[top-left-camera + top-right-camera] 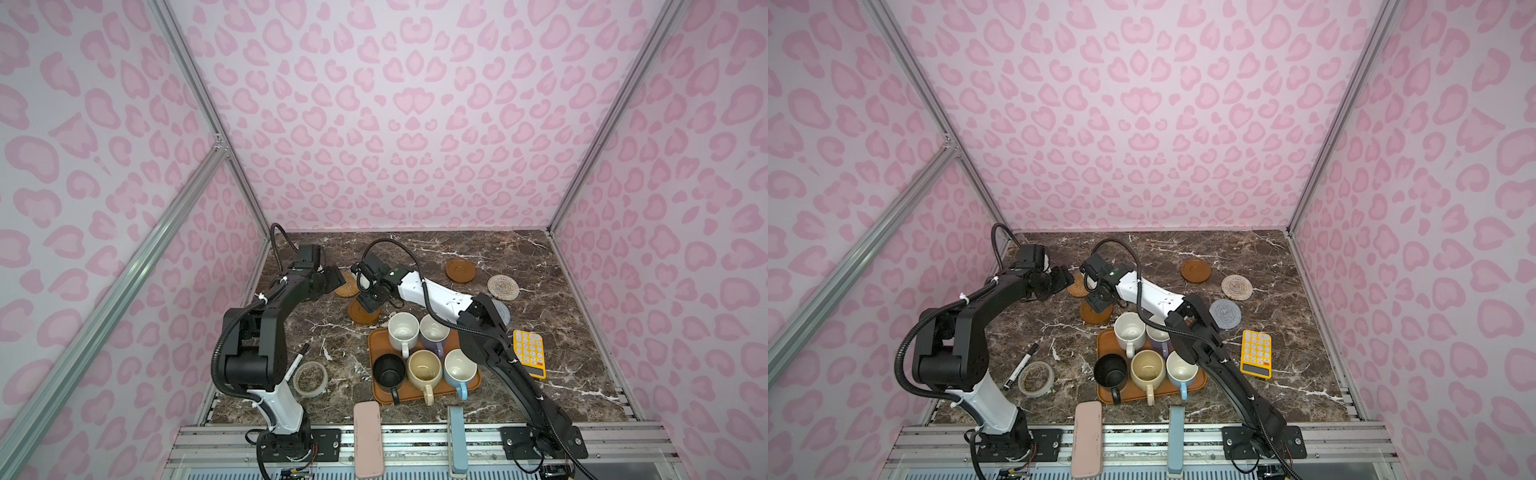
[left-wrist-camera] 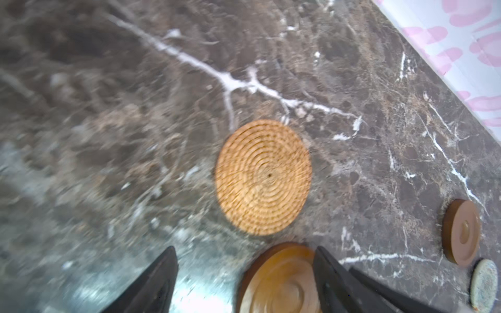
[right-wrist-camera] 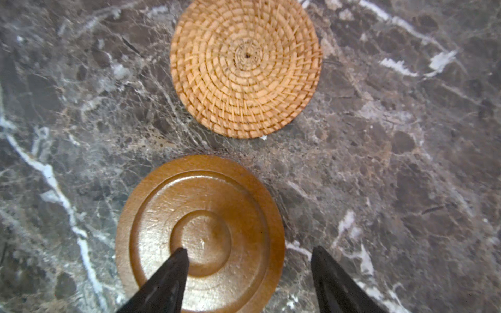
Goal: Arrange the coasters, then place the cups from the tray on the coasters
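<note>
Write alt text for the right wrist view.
The right gripper hangs open over a brown wooden coaster, one fingertip above its centre, the other beyond its rim. A tan rattan coaster lies apart on the marble table.

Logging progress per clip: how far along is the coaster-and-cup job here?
Done: nothing clearly finished. Under way: the left hand and right hand, both open and empty, hover by the rattan coaster and the near wooden coaster. Remaining: finishing the arrangement, then moving all five cups, all on the tray.
</note>
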Available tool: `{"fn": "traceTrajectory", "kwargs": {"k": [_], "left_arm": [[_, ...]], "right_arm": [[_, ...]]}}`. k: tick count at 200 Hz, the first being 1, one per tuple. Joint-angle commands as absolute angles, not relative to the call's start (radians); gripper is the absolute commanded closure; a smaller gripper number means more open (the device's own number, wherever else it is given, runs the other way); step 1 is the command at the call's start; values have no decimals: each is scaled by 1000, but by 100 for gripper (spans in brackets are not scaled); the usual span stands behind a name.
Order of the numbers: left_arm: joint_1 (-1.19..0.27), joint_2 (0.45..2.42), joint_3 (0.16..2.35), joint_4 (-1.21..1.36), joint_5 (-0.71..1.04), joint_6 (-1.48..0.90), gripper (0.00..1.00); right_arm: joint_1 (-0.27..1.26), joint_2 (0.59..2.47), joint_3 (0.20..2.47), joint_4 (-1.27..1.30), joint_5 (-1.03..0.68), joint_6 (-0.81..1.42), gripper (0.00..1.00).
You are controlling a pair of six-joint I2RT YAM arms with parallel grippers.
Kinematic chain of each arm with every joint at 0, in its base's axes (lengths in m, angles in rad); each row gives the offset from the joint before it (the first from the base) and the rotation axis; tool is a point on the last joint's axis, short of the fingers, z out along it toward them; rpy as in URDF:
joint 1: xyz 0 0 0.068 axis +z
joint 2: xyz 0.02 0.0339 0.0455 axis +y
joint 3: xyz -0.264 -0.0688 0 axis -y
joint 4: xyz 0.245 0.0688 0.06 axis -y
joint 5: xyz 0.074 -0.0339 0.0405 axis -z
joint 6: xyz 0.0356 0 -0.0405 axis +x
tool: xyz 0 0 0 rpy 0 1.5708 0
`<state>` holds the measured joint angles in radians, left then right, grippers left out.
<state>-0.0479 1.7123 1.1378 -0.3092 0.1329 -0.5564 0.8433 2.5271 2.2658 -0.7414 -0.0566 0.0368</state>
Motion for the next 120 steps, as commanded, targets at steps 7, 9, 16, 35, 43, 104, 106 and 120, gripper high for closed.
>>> {"fn": "traceTrajectory", "kwargs": {"k": [7,9,16,35,43,104,106,120], "left_arm": [[-48,1629,1063,-213,194,-573,20],[-48,1624,1057,-208,200,-574,20],[-45,1606,1037,-194,216,-581,20],[-44,1566,1007,-185,214,-586,19],[-44,1558,1007,-195,211,-581,19],[-44,1446,951,-210,201,-577,20],[-44,1442,950,-209,204,-577,20],[-44,1424,936,-203,217,-576,20]], "right_arm": [[849,2569,2300,-809,-36,21,29],[850,2571,2302,-811,-33,20,29],[851,2578,2307,-816,-30,16,30],[850,2599,2326,-835,-9,9,31],[848,2610,2337,-845,-2,6,31],[822,2616,2366,-920,101,28,40],[820,2615,2366,-920,102,29,40],[807,2612,2356,-913,103,32,40]]}}
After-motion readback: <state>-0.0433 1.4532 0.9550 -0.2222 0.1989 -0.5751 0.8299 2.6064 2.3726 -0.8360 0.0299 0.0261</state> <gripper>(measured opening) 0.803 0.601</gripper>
